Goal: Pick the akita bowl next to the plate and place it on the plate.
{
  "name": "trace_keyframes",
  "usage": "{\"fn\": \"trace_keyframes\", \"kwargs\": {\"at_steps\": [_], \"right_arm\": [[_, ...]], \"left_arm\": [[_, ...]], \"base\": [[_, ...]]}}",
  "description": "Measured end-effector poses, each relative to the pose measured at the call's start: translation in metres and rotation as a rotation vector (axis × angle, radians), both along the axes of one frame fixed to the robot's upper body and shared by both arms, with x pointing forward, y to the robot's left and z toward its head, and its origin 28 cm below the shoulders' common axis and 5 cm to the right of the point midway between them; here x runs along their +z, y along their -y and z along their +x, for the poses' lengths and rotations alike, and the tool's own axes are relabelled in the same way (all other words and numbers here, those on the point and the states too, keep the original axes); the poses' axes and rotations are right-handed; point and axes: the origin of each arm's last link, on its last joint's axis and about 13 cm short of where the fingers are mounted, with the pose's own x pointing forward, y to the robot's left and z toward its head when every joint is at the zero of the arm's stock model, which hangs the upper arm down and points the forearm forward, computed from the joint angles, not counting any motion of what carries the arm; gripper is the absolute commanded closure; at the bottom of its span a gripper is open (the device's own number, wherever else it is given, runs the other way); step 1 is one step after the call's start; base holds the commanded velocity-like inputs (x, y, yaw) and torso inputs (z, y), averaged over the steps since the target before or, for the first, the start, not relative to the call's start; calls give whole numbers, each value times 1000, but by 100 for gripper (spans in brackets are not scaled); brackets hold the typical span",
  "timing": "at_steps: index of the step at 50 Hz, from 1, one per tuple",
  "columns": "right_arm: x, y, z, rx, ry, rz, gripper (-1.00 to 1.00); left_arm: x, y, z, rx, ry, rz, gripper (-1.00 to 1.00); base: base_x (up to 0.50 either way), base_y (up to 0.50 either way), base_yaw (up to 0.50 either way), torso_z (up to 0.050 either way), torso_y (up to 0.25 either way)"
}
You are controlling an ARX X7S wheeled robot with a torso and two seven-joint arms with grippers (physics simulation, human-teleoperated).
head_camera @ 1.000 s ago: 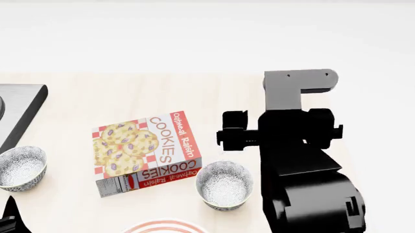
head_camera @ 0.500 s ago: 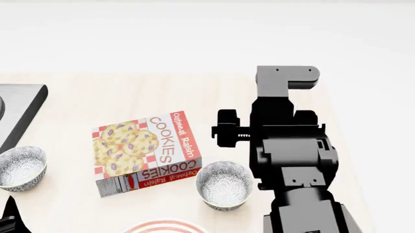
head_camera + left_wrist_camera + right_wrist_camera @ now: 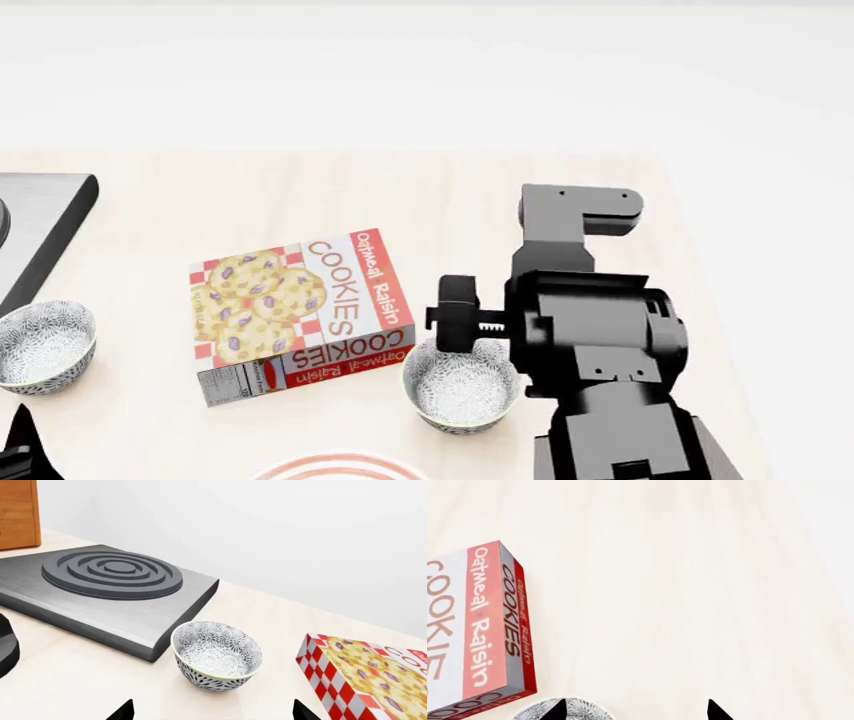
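The akita bowl (image 3: 458,388), speckled grey outside and inside, stands on the table just beyond the red-ringed plate (image 3: 340,467), of which only a rim sliver shows at the head view's near edge. My right arm (image 3: 594,340) hangs over the bowl's right side and hides its own fingers there. In the right wrist view my right gripper (image 3: 636,712) is open, one fingertip over the bowl's rim (image 3: 586,711). My left gripper (image 3: 213,714) is open too, facing a second speckled bowl (image 3: 217,655).
A cookie box (image 3: 300,312) lies flat just left of the akita bowl. The second bowl (image 3: 44,345) sits at the far left beside a grey stove slab (image 3: 113,587). A wooden block (image 3: 17,512) stands behind the stove. The table's right edge is close to my right arm.
My right arm has drawn back toward me and lowered, from beyond the akita bowl to over its right rim. The bowls, box and left arm have not moved.
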Motion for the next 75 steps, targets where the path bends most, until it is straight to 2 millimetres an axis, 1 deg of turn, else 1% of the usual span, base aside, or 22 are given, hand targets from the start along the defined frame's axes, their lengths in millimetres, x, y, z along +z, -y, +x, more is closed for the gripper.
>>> {"fn": "trace_keyframes", "kwargs": {"at_steps": [52, 75], "right_arm": [[-25, 1, -13, -11, -135, 73, -100], [-31, 1, -16, -5, -172, 87, -100]], "left_arm": [[0, 0, 0, 1, -1, -1, -100], [0, 0, 0, 1, -1, -2, -100]], "base": [[0, 0, 0, 0, 0], [0, 0, 0, 0, 0]]}}
